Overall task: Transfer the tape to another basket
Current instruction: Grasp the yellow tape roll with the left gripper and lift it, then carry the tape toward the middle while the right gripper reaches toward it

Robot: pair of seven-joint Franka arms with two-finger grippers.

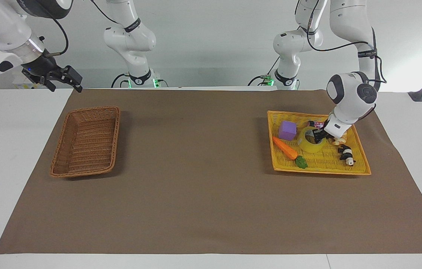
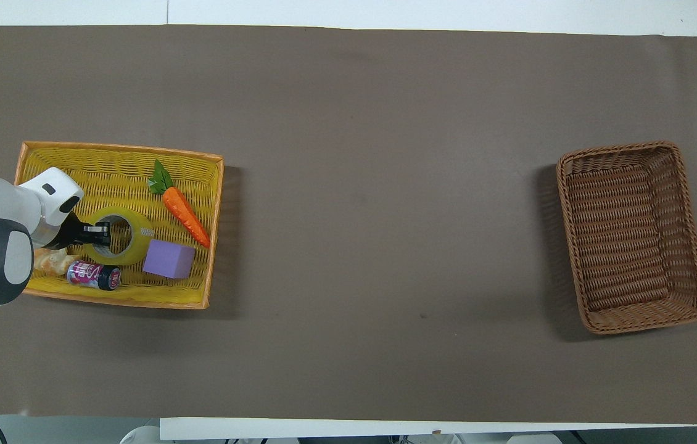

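Left claw [image 2: 98,230] pinches the wall of the tape [image 2: 119,235] inside the yellow tray [image 2: 120,153], beside the purple cube [image 2: 168,259] and toy carrot [image 2: 185,211]. Facing view alone shows a panda figure [image 1: 346,154] (overhead hides it under the arm). Right claw [image 1: 63,77] spread, waiting over bare desk [image 1: 9,123] near the brown wicker basket [image 1: 86,140]
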